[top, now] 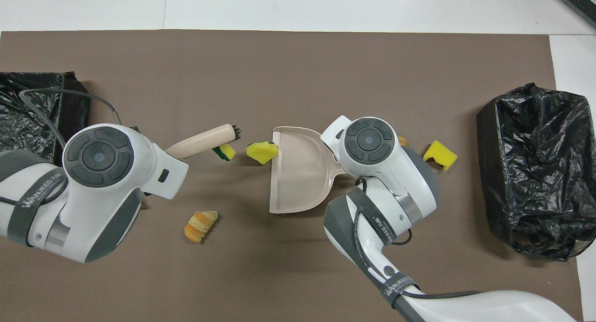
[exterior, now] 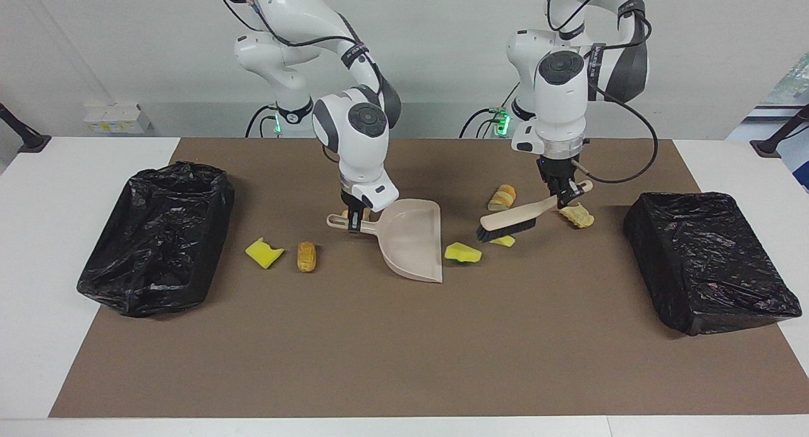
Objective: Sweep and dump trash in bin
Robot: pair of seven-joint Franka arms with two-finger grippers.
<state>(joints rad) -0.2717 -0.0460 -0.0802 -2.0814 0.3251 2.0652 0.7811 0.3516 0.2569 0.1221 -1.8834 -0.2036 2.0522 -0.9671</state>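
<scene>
My left claw (exterior: pixel 564 195) grips the brush (exterior: pixel 509 219); my right claw (exterior: pixel 355 221) grips the dustpan (exterior: pixel 411 241). A sponge chunk (exterior: pixel 462 252) lies at its mouth, black bins (exterior: pixel 158 234) flanking.

White desk (exterior: pixel 76 190) under a broad brown mat (exterior: pixel 404 348), plain pale wall (exterior: pixel 126 45) at the far edge, a white socket strip (exterior: pixel 117 117) along it, soft even light throughout.

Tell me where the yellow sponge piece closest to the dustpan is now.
In the facing view, the yellow sponge piece lies on the brown mat at the open edge of the dustpan, between it and the brush.
</scene>
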